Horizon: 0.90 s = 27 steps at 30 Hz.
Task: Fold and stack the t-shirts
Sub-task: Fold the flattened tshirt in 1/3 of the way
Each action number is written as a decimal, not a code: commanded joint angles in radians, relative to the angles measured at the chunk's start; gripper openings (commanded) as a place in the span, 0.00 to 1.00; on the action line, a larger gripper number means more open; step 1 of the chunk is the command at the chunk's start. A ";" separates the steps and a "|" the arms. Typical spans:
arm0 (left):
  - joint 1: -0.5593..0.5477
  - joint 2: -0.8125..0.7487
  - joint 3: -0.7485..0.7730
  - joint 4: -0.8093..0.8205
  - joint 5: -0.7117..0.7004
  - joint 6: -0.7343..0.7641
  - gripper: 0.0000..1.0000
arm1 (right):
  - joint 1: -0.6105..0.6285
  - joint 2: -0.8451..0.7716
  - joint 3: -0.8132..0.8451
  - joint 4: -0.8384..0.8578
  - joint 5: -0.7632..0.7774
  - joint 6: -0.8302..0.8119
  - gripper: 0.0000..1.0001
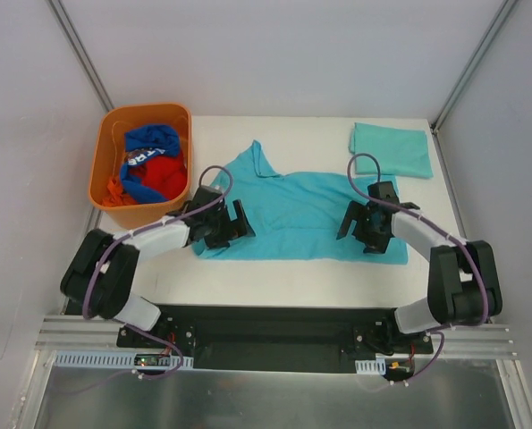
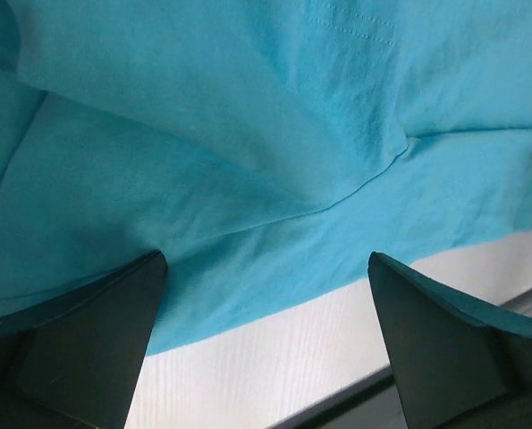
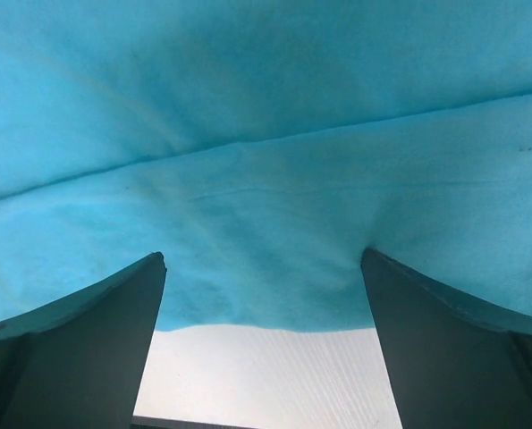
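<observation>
A teal t-shirt (image 1: 292, 214) lies spread across the middle of the white table, one sleeve pointing up at the back left. A second teal t-shirt (image 1: 391, 148) lies folded at the back right corner. My left gripper (image 1: 239, 221) is open over the spread shirt's left part; in the left wrist view its fingers (image 2: 78, 340) rest on the teal cloth (image 2: 248, 134) at the near hem. My right gripper (image 1: 359, 223) is open over the shirt's right part; in the right wrist view its fingers (image 3: 444, 349) press on the cloth (image 3: 266, 179) near the hem.
An orange bin (image 1: 143, 164) at the back left holds a royal-blue garment (image 1: 149, 143) and red and orange clothes (image 1: 163, 174). The table's near edge (image 1: 274, 295) runs just in front of the shirt. Metal frame posts stand at the back corners.
</observation>
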 commanded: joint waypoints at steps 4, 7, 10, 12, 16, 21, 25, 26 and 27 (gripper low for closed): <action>-0.091 -0.284 -0.314 -0.164 -0.007 -0.158 0.99 | 0.101 -0.218 -0.264 -0.158 -0.017 0.117 0.97; -0.167 -0.382 -0.371 -0.205 -0.018 -0.233 0.99 | 0.164 -0.360 -0.306 -0.237 0.052 0.178 0.97; -0.243 -0.468 -0.401 -0.291 -0.052 -0.299 0.99 | 0.187 -0.503 -0.295 -0.347 0.123 0.234 0.97; -0.258 -0.526 -0.395 -0.360 -0.076 -0.308 0.99 | 0.188 -0.574 -0.281 -0.395 0.146 0.234 0.97; -0.261 -0.579 -0.262 -0.428 -0.111 -0.232 0.99 | 0.188 -0.654 -0.208 -0.436 0.201 0.171 0.97; -0.312 -0.518 -0.042 -0.482 -0.131 -0.111 0.99 | 0.188 -0.666 -0.066 -0.494 0.327 0.088 0.97; -0.342 -0.418 0.128 -0.511 -0.196 -0.057 0.99 | 0.190 -0.657 -0.042 -0.473 0.327 0.050 0.97; -0.342 -0.361 0.150 -0.514 -0.205 -0.049 1.00 | 0.187 -0.654 -0.045 -0.461 0.326 0.046 0.97; -0.342 -0.324 0.173 -0.518 -0.228 -0.026 0.99 | 0.187 -0.648 -0.046 -0.456 0.326 0.043 0.97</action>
